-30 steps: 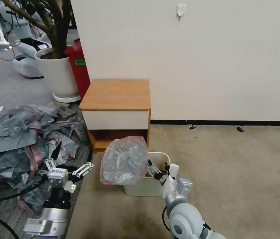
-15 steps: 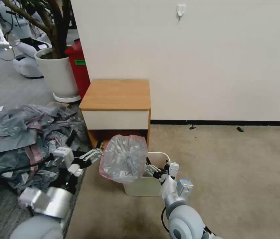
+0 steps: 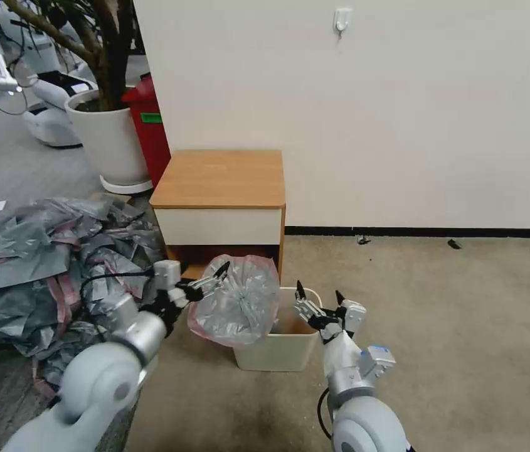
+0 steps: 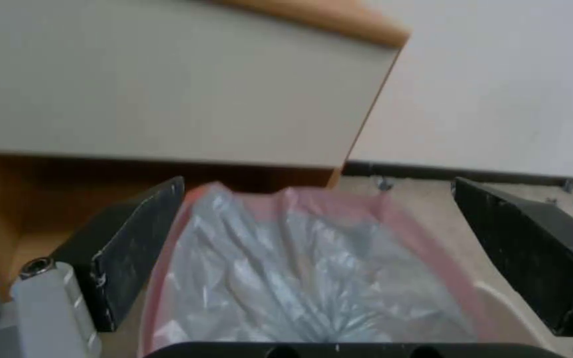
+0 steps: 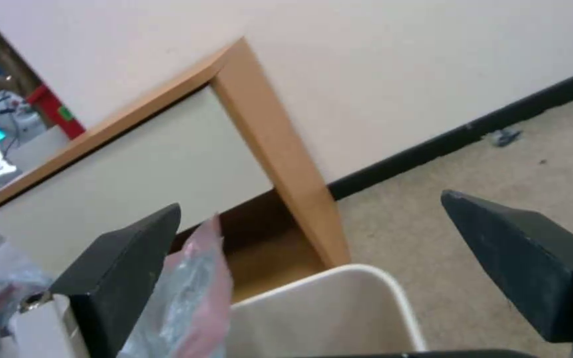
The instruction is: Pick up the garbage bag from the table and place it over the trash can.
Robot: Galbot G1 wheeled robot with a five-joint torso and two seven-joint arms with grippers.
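Observation:
The garbage bag [image 3: 237, 302], translucent grey with a pink rim, hangs bunched over the left side of the beige trash can [image 3: 275, 351] in front of the table [image 3: 221, 179]. My left gripper [image 3: 213, 278] is open at the bag's upper left rim. In the left wrist view the bag [image 4: 300, 278] lies between the wide-apart fingers [image 4: 134, 243] of that gripper [image 4: 316, 196]. My right gripper [image 3: 318, 296] is open above the can's right rim, apart from the bag. The right wrist view shows the gripper [image 5: 312, 204], the can's rim [image 5: 373, 276] and the bag's edge [image 5: 190, 298].
A big heap of grey bags [image 3: 39, 257] covers the floor on the left. Behind it stand a white plant pot [image 3: 108, 141] and a red bin [image 3: 150, 129]. The wall runs behind the table. Bare carpet [image 3: 440, 326] lies to the right.
My left arm has swung from beside the heap to the bag's left rim. My right gripper has opened and drawn back from the bag to above the can's right rim.

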